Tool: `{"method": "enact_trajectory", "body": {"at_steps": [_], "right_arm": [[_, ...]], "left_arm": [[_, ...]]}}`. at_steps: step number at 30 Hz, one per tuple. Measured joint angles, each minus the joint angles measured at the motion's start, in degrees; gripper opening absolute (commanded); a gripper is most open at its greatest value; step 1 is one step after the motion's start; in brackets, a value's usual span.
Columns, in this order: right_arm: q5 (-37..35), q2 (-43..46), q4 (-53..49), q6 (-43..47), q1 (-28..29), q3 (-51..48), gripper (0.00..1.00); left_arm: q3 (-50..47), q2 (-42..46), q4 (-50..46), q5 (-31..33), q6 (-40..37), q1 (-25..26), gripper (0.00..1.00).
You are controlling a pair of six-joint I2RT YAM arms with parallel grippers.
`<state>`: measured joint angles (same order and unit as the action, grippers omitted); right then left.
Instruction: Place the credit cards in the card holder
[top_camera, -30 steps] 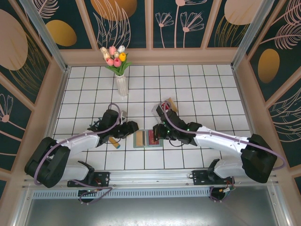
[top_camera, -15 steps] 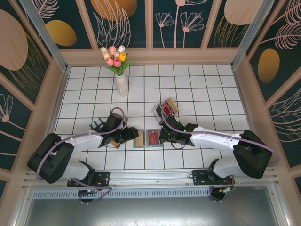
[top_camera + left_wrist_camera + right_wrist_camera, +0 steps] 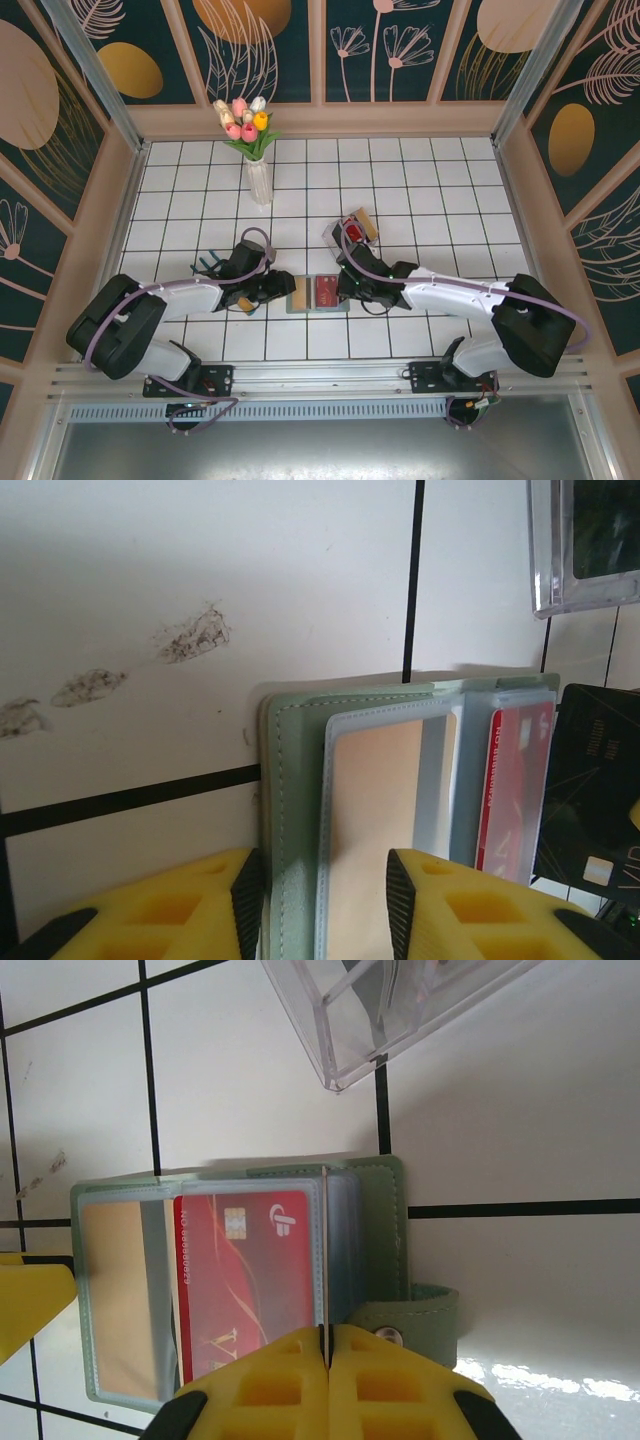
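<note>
Underneath, scuffed white tiles (image 3: 190,640), floral walls (image 3: 380,50)

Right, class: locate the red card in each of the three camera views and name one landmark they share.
Top external: the red card lies just below centre.
Left wrist: narrow strip at right.
Right wrist: lower middle.
Shared landmark: the tan card on its left in every view.

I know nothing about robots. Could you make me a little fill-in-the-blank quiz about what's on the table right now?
1. The card holder lies ___ on the tiles.
2. Next to the tan card, another pocket shows a ___ card.
3. The right pincer is ___, pinching a clear leaf of the card holder.
Missing words: open; red; shut.
</note>
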<state>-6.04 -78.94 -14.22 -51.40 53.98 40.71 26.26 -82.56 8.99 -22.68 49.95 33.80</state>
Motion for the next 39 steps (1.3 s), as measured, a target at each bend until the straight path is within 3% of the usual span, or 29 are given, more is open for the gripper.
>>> {"method": "enact_trajectory", "body": {"at_steps": [27,39], "right_arm": [[0.28,-4.76,-1.07,0.52,2.78,8.33,0.07],[4.66,-7.23,1.6,1.99,2.86,9.46,0.06]], "left_arm": [[0.0,-1.07,1.31,-0.42,0.02,0.09,0.32],[0.0,-1.18,1.27,-0.44,0.24,0.39,0.29]]}}
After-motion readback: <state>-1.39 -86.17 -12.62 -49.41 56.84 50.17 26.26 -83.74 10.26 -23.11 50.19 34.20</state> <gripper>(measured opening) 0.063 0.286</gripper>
